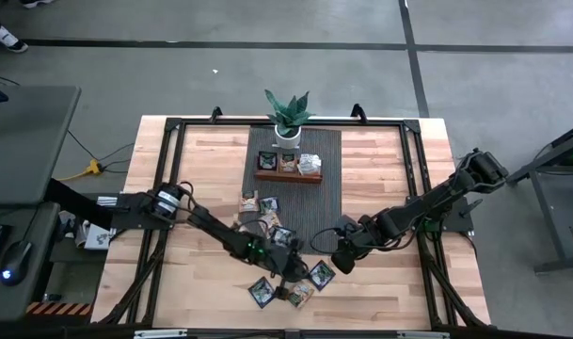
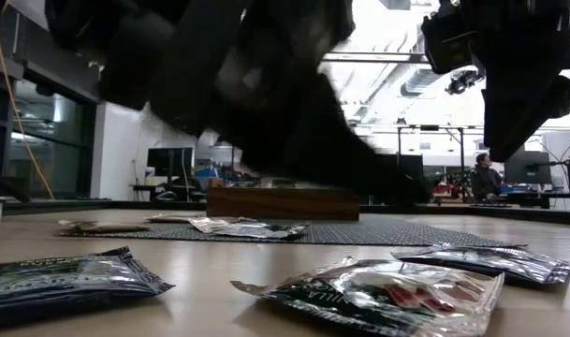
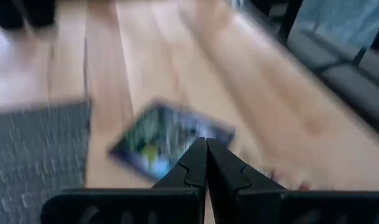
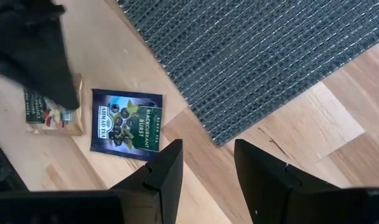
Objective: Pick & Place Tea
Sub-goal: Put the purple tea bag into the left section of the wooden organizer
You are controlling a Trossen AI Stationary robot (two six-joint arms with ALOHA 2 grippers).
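A few tea sachets are already sitting in the wooden tray (image 1: 288, 175) near the potted plant (image 1: 287, 115), but most of the job is waiting. Several sachets are lying on the grey mat (image 1: 324, 202) and three more on the bare table (image 1: 380, 179) near its front edge. The left gripper (image 1: 288, 266) is hovering among these with its fingers pressed together, gripping nothing. The right gripper (image 4: 205, 163) is standing half open and empty, just beside a dark blue sachet (image 4: 127, 123).

Left wrist view motion-blurred: dark sachet (image 3: 167, 140) print unreadable; tray (image 1: 288, 172) contents too small, probably sachets.
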